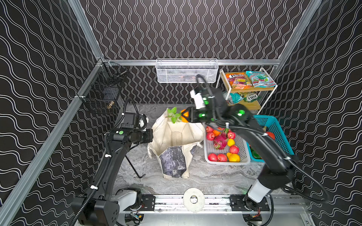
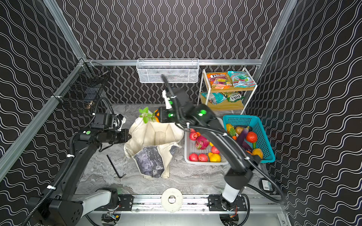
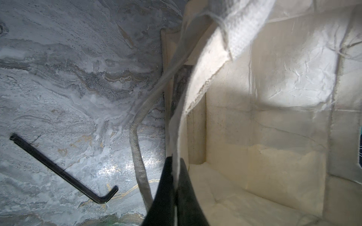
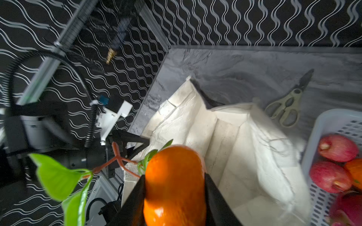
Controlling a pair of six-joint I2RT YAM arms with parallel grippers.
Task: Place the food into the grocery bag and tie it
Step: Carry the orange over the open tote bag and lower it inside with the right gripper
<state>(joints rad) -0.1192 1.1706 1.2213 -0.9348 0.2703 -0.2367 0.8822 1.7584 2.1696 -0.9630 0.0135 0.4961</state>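
Evidently to keep the bag (image 1: 174, 137) standing open on the tabletop (image 1: 211, 176), the left gripper (image 3: 174, 163) pinches its rim, while the right gripper (image 4: 174, 175) clamps an orange (image 4: 172, 156) over the mouth's edge, ready to drop.

A grey marbled table (image 1: 205, 176) carries everything. A cream cloth bag (image 1: 174, 162) with a dark printed panel stands upright near the middle, its mouth open. In both top views a white plastic basket (image 1: 225, 162) sits just to the right of the bag, with a teal basket (image 1: 278, 129) close against its far side. A black hex key (image 2: 114, 166) lies flat left of the bag, apart from it. Scissors (image 4: 286, 109) lie flat behind the bag, near the white basket. A small two-tier rack (image 1: 252, 106) stands at the back right corner.
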